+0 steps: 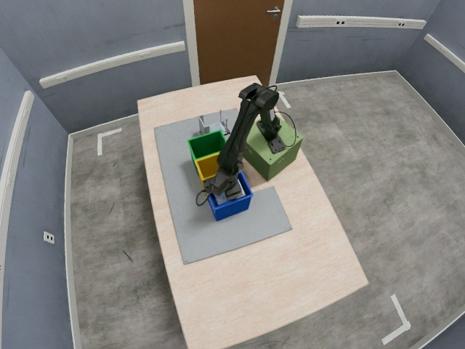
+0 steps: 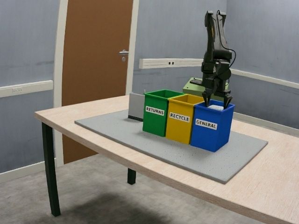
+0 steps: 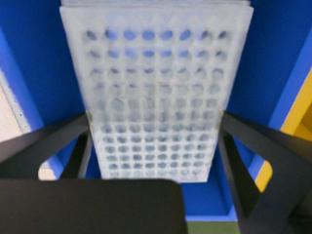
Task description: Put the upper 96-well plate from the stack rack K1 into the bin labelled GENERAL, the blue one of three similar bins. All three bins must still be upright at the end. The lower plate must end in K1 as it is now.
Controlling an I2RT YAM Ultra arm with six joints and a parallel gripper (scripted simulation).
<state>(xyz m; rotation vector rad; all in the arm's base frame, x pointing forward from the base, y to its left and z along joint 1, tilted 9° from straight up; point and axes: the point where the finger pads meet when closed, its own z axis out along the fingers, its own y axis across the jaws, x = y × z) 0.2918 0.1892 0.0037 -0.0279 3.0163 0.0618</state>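
Observation:
My gripper (image 1: 229, 192) (image 2: 216, 107) (image 3: 155, 117) points down and is shut on a translucent white 96-well plate (image 2: 215, 107) (image 3: 156, 93), one finger on each side. The plate is level, inside the mouth of the blue GENERAL bin (image 1: 233, 209) (image 2: 223, 131) (image 3: 205, 197), around rim height. The bin's walls surround it in the wrist view. The blue bin stands upright. Stack rack K1 (image 1: 203, 126) (image 2: 136, 106) stands beyond the green bin; a pale flat thing in it is partly visible in the top view, too small to identify surely.
The yellow RECYCLE bin (image 1: 207, 165) (image 2: 178, 130) stands upright right beside the blue one, then the green RETURNS bin (image 1: 208, 144) (image 2: 154, 125), also upright. All stand on a grey perforated board (image 1: 203, 240) (image 2: 108, 127). The arm's green base box (image 1: 259, 161) is behind the bins.

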